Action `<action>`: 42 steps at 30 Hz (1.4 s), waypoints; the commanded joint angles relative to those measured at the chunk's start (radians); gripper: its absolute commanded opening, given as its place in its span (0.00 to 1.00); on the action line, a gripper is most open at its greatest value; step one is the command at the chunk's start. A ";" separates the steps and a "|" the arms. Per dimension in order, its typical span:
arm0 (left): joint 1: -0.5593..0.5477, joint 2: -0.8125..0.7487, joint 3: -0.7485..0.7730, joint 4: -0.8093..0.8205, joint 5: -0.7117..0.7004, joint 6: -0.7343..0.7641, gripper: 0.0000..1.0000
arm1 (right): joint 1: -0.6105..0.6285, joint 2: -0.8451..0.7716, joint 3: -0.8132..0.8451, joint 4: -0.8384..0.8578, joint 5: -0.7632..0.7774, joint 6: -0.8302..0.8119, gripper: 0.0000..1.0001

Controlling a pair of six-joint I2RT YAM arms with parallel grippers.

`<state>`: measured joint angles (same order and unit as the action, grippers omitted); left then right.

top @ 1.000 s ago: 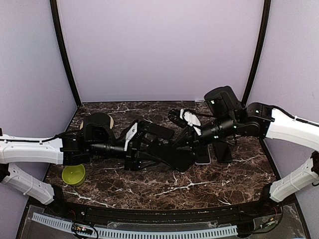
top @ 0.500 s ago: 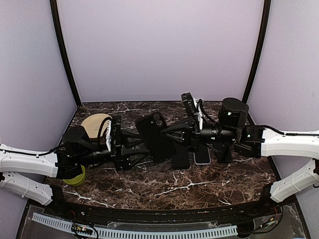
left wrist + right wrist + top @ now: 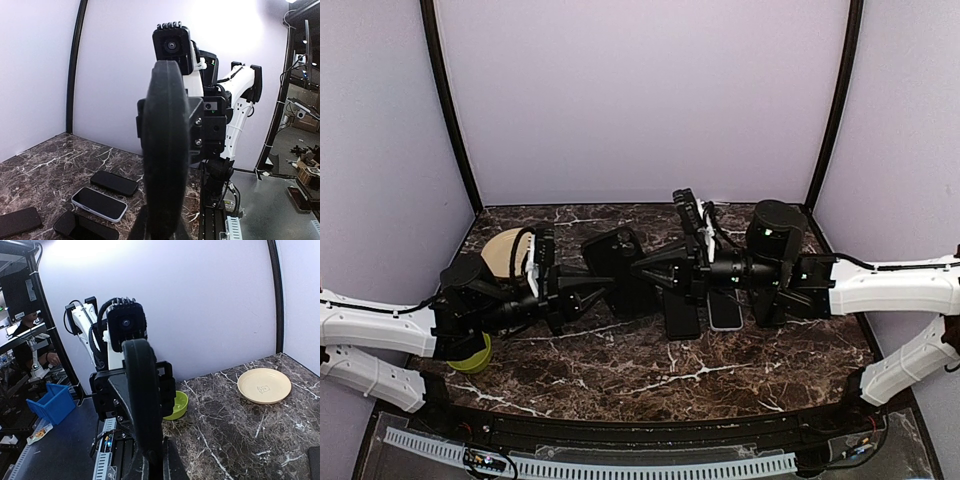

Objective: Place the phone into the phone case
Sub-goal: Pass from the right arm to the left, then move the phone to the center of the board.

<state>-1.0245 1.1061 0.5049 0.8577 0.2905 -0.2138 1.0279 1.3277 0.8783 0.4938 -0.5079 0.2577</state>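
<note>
A black phone [image 3: 618,262], its camera cluster at the upper end, hangs in the air over the table's middle. I cannot tell whether a case is around it. My left gripper [image 3: 601,284] reaches in from the left and is shut on its lower left edge. From the right, my right gripper [image 3: 643,268] is shut on the opposite edge. Both wrist views show the phone edge-on as a thick rounded black band [image 3: 165,150] [image 3: 144,395], with the other arm's wrist right behind it. The left fingers [image 3: 141,227] and right fingers [image 3: 172,466] flank its base.
On the marble below lie a black phone [image 3: 682,312], a white-rimmed phone [image 3: 725,313] and another black one [image 3: 767,300]; the left wrist view shows several [image 3: 114,183] [image 3: 99,204]. A cream plate [image 3: 505,248] and a green bowl [image 3: 468,352] sit at the left.
The left gripper, open half a second ago, has shut on the phone. The phone has turned more upright and shifted a little left, with the right gripper still on it.
</note>
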 commanded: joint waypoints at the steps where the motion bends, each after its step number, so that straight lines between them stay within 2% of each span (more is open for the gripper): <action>1: -0.005 -0.027 -0.007 0.012 -0.040 0.025 0.00 | 0.004 -0.019 0.045 -0.033 0.033 -0.037 0.20; 2: -0.005 -0.027 0.000 -0.011 -0.081 0.030 0.00 | 0.003 -0.020 0.058 -0.077 0.065 -0.057 0.36; 3: -0.005 -0.029 0.003 -0.026 -0.111 0.040 0.00 | 0.001 -0.016 0.074 -0.126 0.102 -0.076 0.46; 5: -0.005 -0.031 0.020 -0.085 -0.217 0.058 0.00 | -0.014 -0.002 0.116 -0.237 0.193 -0.114 0.61; 7: -0.005 -0.033 0.039 -0.146 -0.362 0.081 0.00 | -0.056 0.017 0.157 -0.320 0.278 -0.124 0.71; 9: -0.005 -0.034 0.057 -0.208 -0.515 0.096 0.00 | -0.112 0.051 0.190 -0.378 0.287 -0.119 0.81; 12: -0.005 -0.034 0.078 -0.279 -0.728 0.123 0.00 | -0.186 0.138 0.278 -0.499 0.314 -0.145 0.89; 16: -0.005 -0.025 0.099 -0.321 -0.837 0.157 0.00 | -0.253 0.321 0.449 -0.694 0.447 -0.168 0.97; 19: -0.005 -0.015 0.107 -0.335 -0.854 0.168 0.00 | -0.286 0.453 0.560 -0.762 0.490 -0.183 0.98; 24: -0.005 0.003 0.121 -0.358 -0.871 0.181 0.00 | -0.338 0.675 0.727 -0.816 0.391 -0.192 0.98; 35: -0.005 0.019 0.130 -0.372 -0.850 0.191 0.00 | -0.398 1.069 1.160 -1.016 0.294 -0.250 0.98; 42: -0.005 0.029 0.138 -0.386 -0.833 0.188 0.00 | -0.402 1.188 1.245 -1.056 0.285 -0.302 0.99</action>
<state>-1.0283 1.1332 0.6064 0.4698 -0.5541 -0.0360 0.6308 2.4729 2.0853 -0.5194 -0.1879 -0.0010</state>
